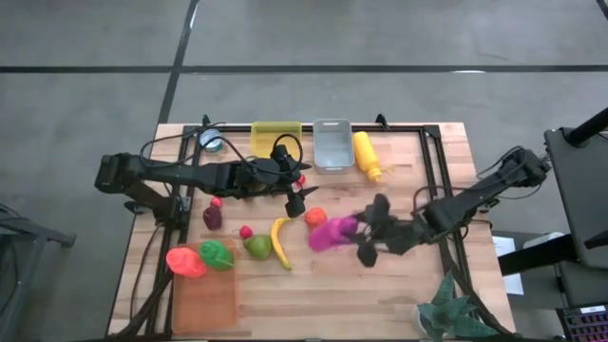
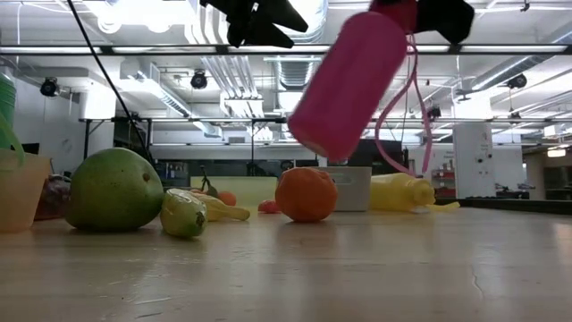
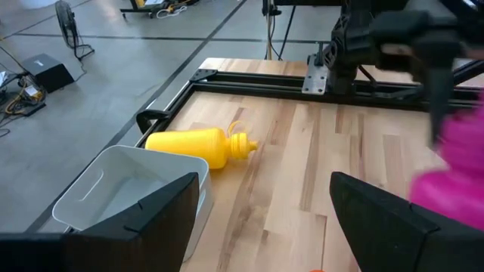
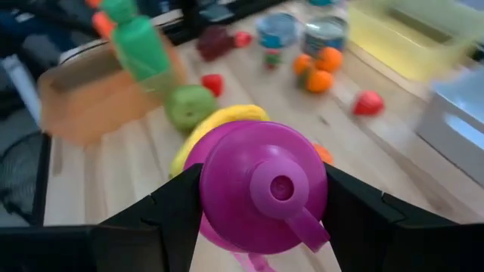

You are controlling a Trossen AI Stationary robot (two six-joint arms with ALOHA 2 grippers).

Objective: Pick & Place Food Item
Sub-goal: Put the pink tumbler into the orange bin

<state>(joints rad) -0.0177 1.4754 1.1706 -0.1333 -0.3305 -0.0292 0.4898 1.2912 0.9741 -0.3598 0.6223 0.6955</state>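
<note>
Right gripper (image 1: 366,239) is clamped on a magenta bottle (image 1: 332,232), its two dark fingers (image 4: 170,219) pressed against opposite sides just below the cap, as the right wrist view shows. In the low view the bottle (image 2: 349,80) hangs tilted in the air, clear of the tabletop, with its base lower and toward the left arm's side and a thin pink loop dangling from the neck. From above, the right arm reaches in from the table's right edge, stretched low toward the middle, and the bottle sits near the table's centre, just beside an orange (image 1: 315,217) and a banana (image 1: 279,241).

Left gripper (image 1: 294,195) hovers above the table a little behind the orange, its fingers (image 3: 155,215) spread apart with nothing between them; that arm extends from the left edge across the table.

Farther out, a yellow squeeze bottle (image 3: 198,145) lies on its side next to a white bin (image 3: 113,185) at the far edge, with a yellow bin (image 1: 276,138) beside it. A green fruit (image 2: 114,190) rests near an orange tray (image 1: 204,294) at the front left.
</note>
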